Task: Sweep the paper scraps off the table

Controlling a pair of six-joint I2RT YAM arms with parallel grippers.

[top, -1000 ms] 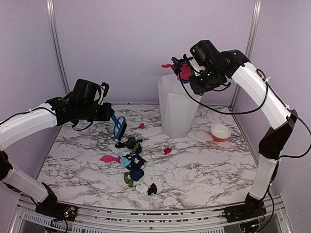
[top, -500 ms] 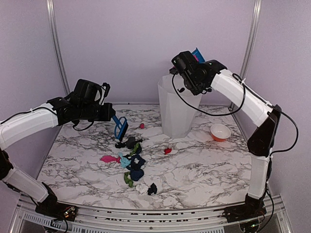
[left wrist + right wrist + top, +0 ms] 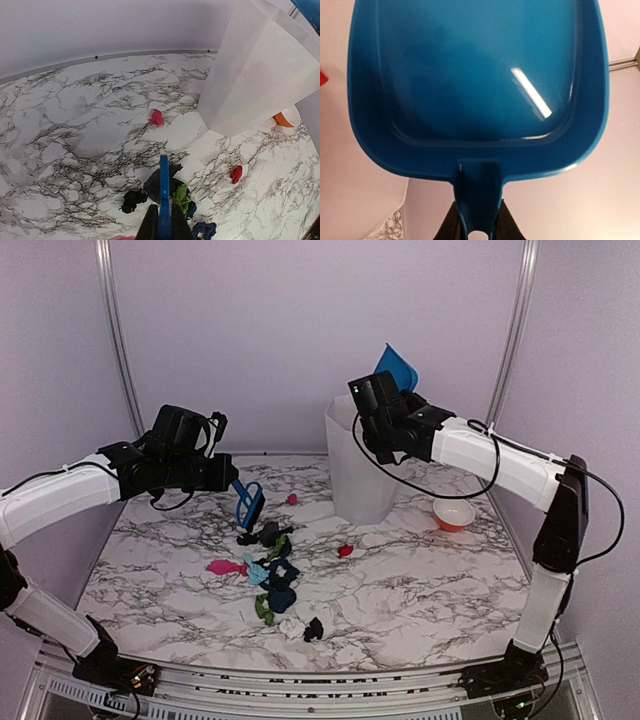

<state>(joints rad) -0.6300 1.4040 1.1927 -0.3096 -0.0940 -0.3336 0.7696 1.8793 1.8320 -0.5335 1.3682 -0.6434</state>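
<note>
Several paper scraps [image 3: 272, 570] lie in a loose pile at the middle left of the table [image 3: 430, 590]. Single bits lie apart: a pink one [image 3: 292, 499] and a red one [image 3: 345, 551], seen from the left wrist as pink [image 3: 157, 117] and red [image 3: 236, 173]. My left gripper [image 3: 230, 483] [image 3: 164, 222] is shut on a blue brush [image 3: 247, 505] [image 3: 164, 187], which hangs just above the far end of the pile. My right gripper [image 3: 385, 405] [image 3: 479, 222] is shut on the handle of a blue dustpan [image 3: 397, 367] [image 3: 475, 85]. The pan is raised above the bin, points upward and shows no scraps inside.
A tall white bin [image 3: 360, 465] stands at the back centre of the table. An orange bowl [image 3: 453, 512] sits to its right near the wall. Pinkish walls and metal posts close in the back and sides.
The right arm swung left and lower over the bin. The dustpan, which was tipped with scraps at the bin's mouth, now points up with none showing. The left arm and brush stayed still.
</note>
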